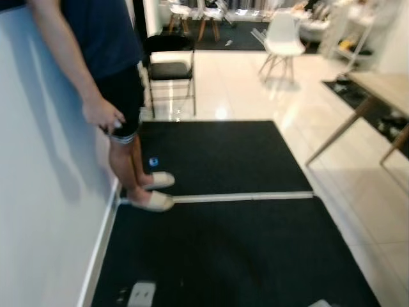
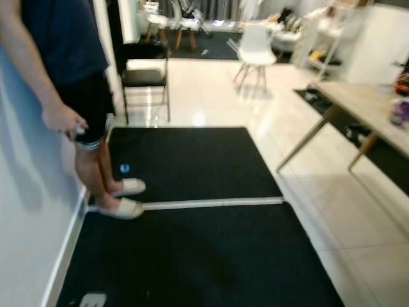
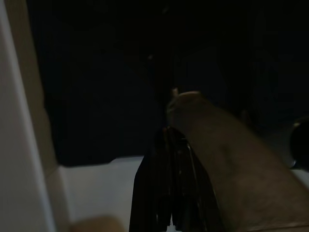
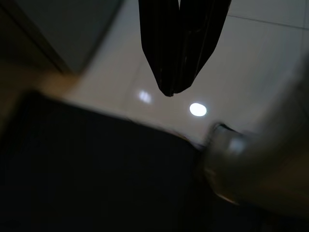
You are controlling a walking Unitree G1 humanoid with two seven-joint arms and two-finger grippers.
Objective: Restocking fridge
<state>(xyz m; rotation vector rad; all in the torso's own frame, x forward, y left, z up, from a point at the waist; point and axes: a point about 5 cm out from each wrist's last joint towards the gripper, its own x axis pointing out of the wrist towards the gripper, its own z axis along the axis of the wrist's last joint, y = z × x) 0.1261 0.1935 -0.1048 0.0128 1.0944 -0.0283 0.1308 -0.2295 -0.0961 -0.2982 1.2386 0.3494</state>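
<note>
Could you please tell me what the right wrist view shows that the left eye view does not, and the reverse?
The right wrist view shows the right claw, its two black fingers pressed together, hanging over pale glossy floor tiles with two bright light reflections.

The left eye view shows a person in pale slippers standing against the white wall, a black folding chair, a white chair and a wooden table further on.

Both show the black mat and the light tiled floor beside it.
</note>
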